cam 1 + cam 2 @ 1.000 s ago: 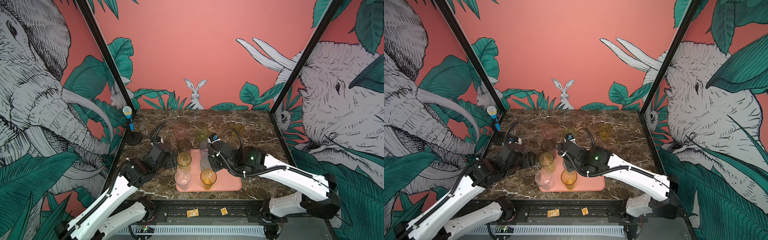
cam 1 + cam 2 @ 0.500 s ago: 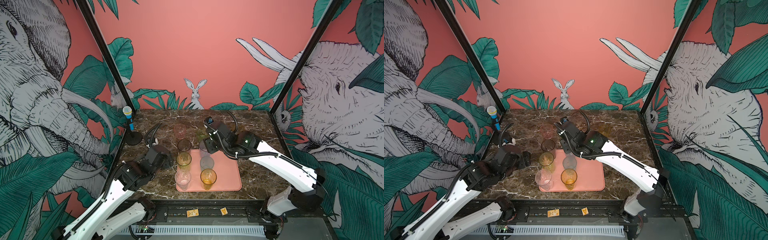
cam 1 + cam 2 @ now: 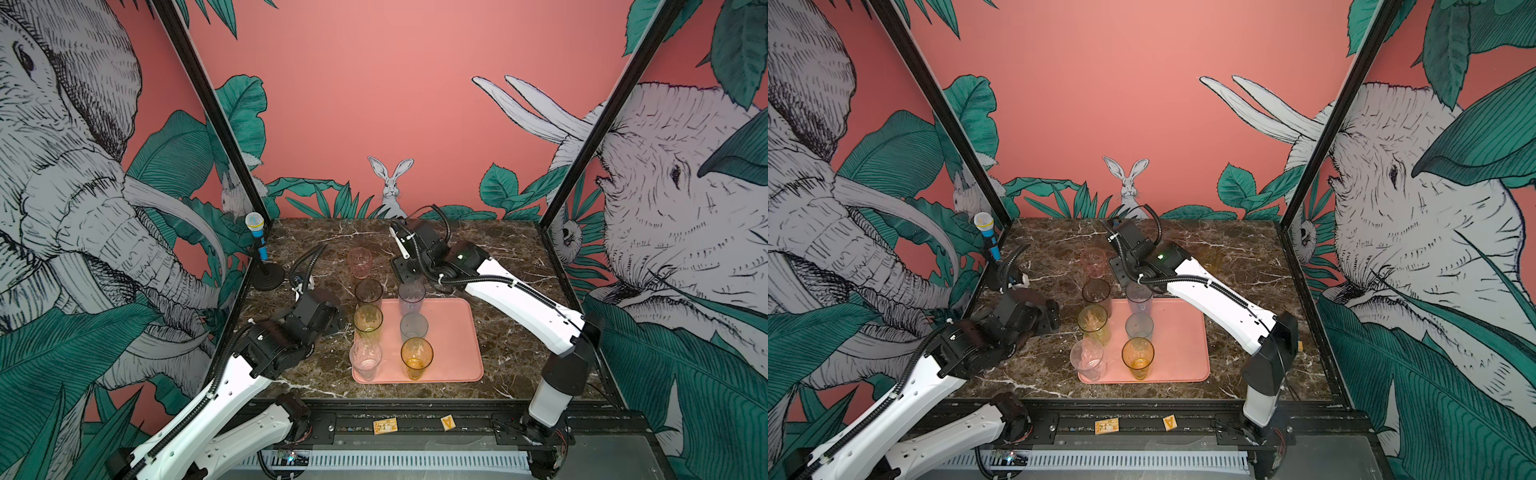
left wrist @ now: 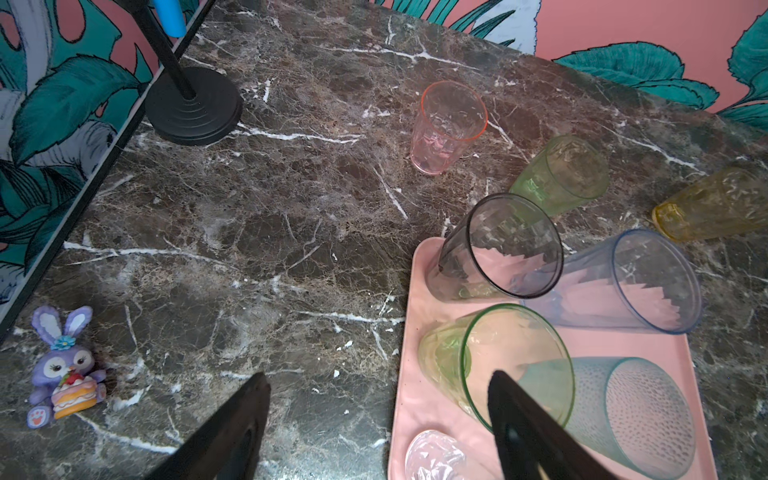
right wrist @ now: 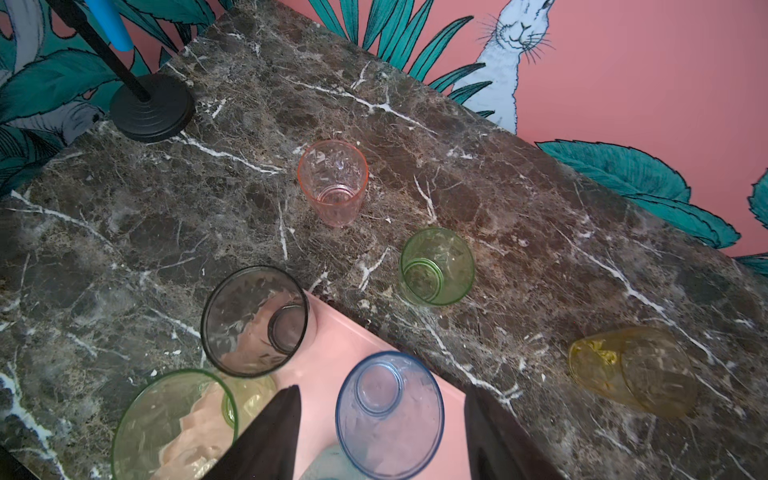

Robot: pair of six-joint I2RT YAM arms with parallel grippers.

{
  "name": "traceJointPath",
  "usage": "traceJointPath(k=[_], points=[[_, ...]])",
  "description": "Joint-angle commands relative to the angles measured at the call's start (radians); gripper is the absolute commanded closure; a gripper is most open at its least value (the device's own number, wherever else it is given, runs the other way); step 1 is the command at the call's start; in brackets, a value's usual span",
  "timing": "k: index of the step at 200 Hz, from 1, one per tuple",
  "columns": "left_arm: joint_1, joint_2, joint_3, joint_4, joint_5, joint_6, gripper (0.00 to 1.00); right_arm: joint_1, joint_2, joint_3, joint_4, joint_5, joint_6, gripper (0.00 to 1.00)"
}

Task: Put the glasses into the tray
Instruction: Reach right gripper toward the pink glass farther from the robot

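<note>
Right jaws: apart and empty, raised over the far edge of the tray [image 3: 453, 332]. In the right wrist view they straddle the lilac-blue glass [image 5: 388, 415] from above, with a gap on each side.
Left jaws: apart and empty, high over the desk [image 3: 507, 365] just beside the tray's left edge, near the tall green glass [image 3: 368, 322].
Just changed: a second ago the right jaws were above the glasses at the tray's far edge, set closer together. They have since widened and lifted back toward the far wall. The left arm [image 3: 232, 386] has eased back slightly.
Meaning: the lilac-blue glass looks delivered. It stands upright and free on the tray's far edge.
On the tray: six glasses, upright, in two rows. The smoky grey glass [image 3: 368, 293], tall green glass and clear glass [image 3: 365, 358] line the left edge. The lilac-blue glass, short teal-grey glass [image 3: 413, 326] and amber glass [image 3: 416, 357] stand beside them. The tray's right half is bare.
Off the tray: the pink glass [image 3: 359, 262], short green glass [image 5: 436, 266] and yellow glass [image 5: 631, 370] stand apart on the desk beyond the far edge.
Progress: about two thirds done, by my count.
Next: probably the short green glass, which is closest to the right jaws.
</note>
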Motion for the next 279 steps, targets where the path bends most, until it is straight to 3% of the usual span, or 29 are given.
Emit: traceJointPath(k=[1,109,160,279], points=[[0.003,0.023,0.038,0.013,-0.032,0.005,0.16,-0.03,0.053,0.062,0.055,-0.069,-0.018,0.35],[0.003,0.057,0.001,0.108,-0.049,0.026,0.16,-0.109,0.42,0.353,0.101,-0.225,0.04,0.35],[0.003,0.074,-0.001,0.131,-0.057,0.04,0.17,-0.112,0.628,0.573,0.028,-0.263,0.082,0.36],[0.003,0.065,-0.044,0.154,-0.044,0.025,0.17,-0.115,0.775,0.655,0.128,-0.215,0.165,0.36]])
